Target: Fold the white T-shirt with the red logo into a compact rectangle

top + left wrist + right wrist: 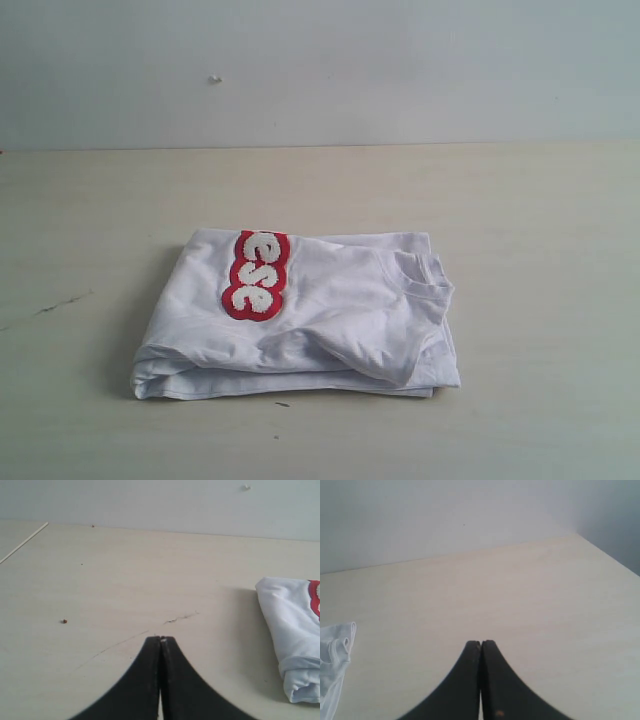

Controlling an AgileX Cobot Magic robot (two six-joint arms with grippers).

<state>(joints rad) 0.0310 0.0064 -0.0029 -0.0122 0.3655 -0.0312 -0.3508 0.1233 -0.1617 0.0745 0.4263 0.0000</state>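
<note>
white t-shirt (pixel 300 320) sits mid-table, a touch toward 6 o'clock in the exterior view, already a rough stacked rectangle several layers thick. red logo (pixel 255 275) is on the top face toward the bundle's 10 o'clock, running 12-to-6. only the letters "ese" show, the rest looks wrapped under the far fold. ribbed collar (pixel 425 277) pokes out at the 2 o'clock corner. handling guess: light, soft cotton with no stiffness, so layers will slide on each other and the stack will sag or spring open if lifted by one ply. the towelling logo patch looks thicker and will probably resist a crease. for tidying i'd pinch all layers together at the 5 and 7 o'clock corners, not the collar. left gripper (pixel 160 640) is closed on nothing, tips together, over bare table (pixel 540 220), with the shirt's folded edge near but apart from it. right gripper (pixel 480 642) is the same, pinched empty, with just a bit of collar in its view. neither arm shows in the exterior view. around it: a hairline scratch (pixel 60 303) at the shirt's 9 o'clock, a small crumb (pixel 63 621) near the left gripper, and a dark speck (pixel 283 404) at 6 just off the hem. nothing looks to block access.
</note>
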